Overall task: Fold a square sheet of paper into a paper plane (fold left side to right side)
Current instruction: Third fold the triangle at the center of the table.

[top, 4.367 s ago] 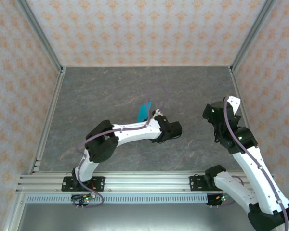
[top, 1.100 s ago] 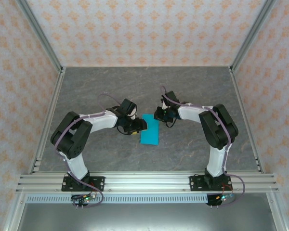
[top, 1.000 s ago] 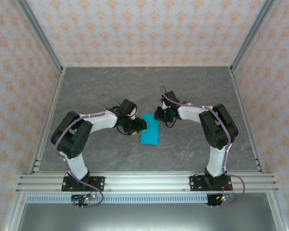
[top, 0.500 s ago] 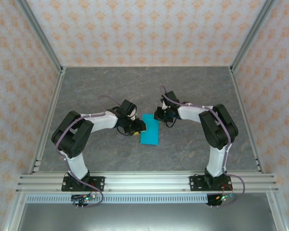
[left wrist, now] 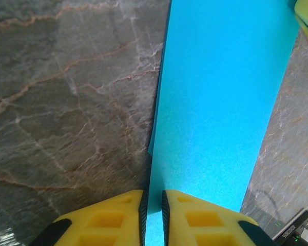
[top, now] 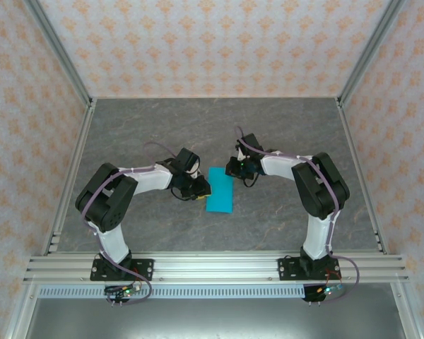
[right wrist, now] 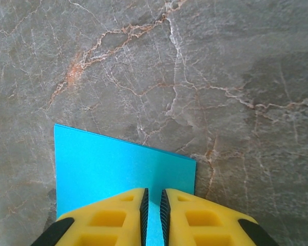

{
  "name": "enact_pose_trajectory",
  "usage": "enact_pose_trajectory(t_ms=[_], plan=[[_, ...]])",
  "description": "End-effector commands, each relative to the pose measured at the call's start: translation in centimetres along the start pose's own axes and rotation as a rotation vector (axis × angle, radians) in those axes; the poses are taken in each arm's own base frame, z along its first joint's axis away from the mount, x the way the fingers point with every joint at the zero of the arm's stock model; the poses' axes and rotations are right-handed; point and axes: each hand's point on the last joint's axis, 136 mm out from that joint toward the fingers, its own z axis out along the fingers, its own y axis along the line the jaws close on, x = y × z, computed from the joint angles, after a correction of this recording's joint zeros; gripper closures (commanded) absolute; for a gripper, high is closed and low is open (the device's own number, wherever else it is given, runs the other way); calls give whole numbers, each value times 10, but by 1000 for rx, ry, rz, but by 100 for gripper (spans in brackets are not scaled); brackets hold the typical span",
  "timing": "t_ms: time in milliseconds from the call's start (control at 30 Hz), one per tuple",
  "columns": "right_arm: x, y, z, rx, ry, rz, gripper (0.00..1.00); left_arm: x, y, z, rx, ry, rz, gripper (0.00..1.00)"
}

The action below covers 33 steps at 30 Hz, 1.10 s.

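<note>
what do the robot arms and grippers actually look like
Both the left arm and right arm are white links with black joint housings, each trailed by a thin purple cable. The left gripper and right gripper have blocky yellow fingers with recessed pockets and black inner pads.

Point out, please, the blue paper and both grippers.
blue paper (top: 220, 190): top external view, middle of the sheet.
left gripper (left wrist: 153, 197): left wrist view, between fingertips.
right gripper (right wrist: 153, 195): right wrist view, between fingertips.
</note>
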Motion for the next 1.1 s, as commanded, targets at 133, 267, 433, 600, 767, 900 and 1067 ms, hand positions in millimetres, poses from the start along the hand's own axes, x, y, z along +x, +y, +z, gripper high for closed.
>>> enact_pose_trajectory(t_ms=[133, 267, 433, 600, 767, 900, 1067], plan=[[9, -18, 7, 73, 17, -19, 78, -3, -2, -13, -4, -51, -1, 89], [2, -11, 0, 54, -13, -39, 76, -4, -5, -15, 8, -62, -9, 93], [-5, -3, -12, 31, -58, -67, 70, -7, -9, -17, 29, -76, -23, 96], [-13, 4, -52, 17, -209, -142, 53, -7, -13, -17, 66, -84, -57, 98], [17, 9, -87, 87, -276, -340, 40, -7, -23, -17, 128, -82, -100, 100], [62, 15, -97, 121, -291, -516, 30, -7, -28, -19, 161, -80, -136, 100], [116, 34, -97, 120, -305, -742, 21, -5, -30, -19, 173, -72, -159, 100]])
